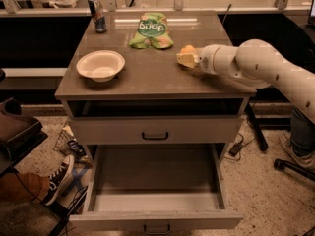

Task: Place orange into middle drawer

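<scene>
The orange point(187, 48) is on the cabinet top, right of centre, mostly hidden behind my gripper point(186, 59). The gripper reaches in from the right on a white arm point(256, 65) and sits right at the orange, low over the top. The open drawer point(156, 219) is the lowest, deepest one. It is pulled fully out toward the front, its inside is bare, and a small dark handle point(156, 228) shows on its front.
On the cabinet top point(147, 77) stand a white bowl point(100, 65) at the left, a green snack bag point(151, 31) at the back and a can point(97, 14) at the back left. A shallower shut drawer point(155, 130) is above the open one. A sneaker point(59, 178) and clutter lie on the floor at the left.
</scene>
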{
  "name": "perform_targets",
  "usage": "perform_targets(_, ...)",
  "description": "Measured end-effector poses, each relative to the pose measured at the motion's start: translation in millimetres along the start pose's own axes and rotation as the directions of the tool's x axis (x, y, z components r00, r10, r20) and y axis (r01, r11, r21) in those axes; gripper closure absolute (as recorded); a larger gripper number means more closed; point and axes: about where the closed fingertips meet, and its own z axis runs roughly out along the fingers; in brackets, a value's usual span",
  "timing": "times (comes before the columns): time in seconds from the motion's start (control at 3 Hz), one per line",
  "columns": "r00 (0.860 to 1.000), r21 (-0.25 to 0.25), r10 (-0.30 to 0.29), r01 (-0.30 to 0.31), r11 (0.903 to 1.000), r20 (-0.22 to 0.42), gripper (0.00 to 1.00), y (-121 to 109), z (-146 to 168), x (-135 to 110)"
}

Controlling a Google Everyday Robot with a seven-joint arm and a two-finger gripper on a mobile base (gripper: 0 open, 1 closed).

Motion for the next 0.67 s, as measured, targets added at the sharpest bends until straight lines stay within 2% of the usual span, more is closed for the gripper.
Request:
perform_targets(0.33, 1.000, -0.003, 0.000, 0.000, 1.0000, -0.001, 1.00, 2, 2, 0)
perform_targets(0.67, 1.000, 0.000, -0.025, 0.025, 0.9997, 0.009, 1.00, 1, 2, -23)
